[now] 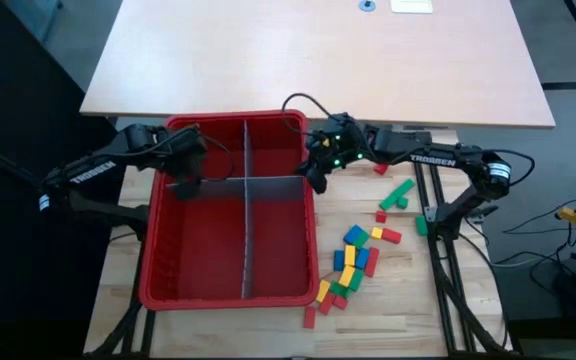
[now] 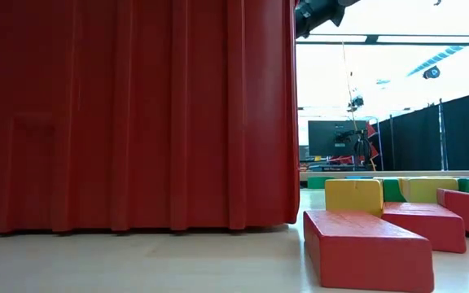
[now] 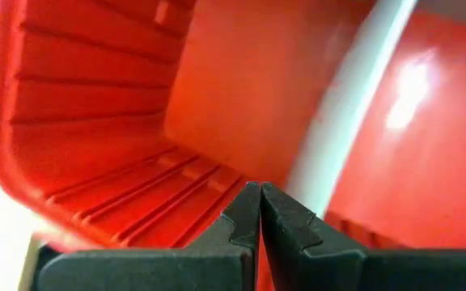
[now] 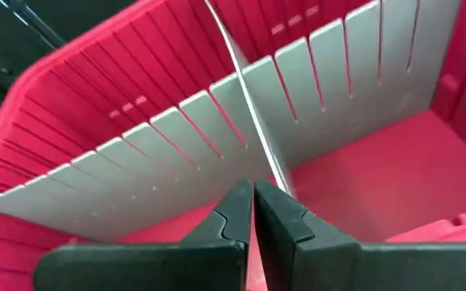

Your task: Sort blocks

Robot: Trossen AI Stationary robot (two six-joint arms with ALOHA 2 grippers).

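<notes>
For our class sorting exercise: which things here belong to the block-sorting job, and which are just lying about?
Job:
- blocks scattered right of the bin
- red bin with grey dividers
- left gripper, right gripper, fingers shut, over the bin

Lying about:
- white card, far table
- cables, right

Left claw (image 3: 259,212) and right claw (image 4: 252,212) both closed, empty.

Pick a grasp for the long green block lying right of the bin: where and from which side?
Grip the long green block near its upper right end, across its narrow width, coming straight down. It lies flat and diagonal with a small green block against its lower right long side, so turn the right gripper to match. It now sits shut at the red bin's right rim.
</notes>
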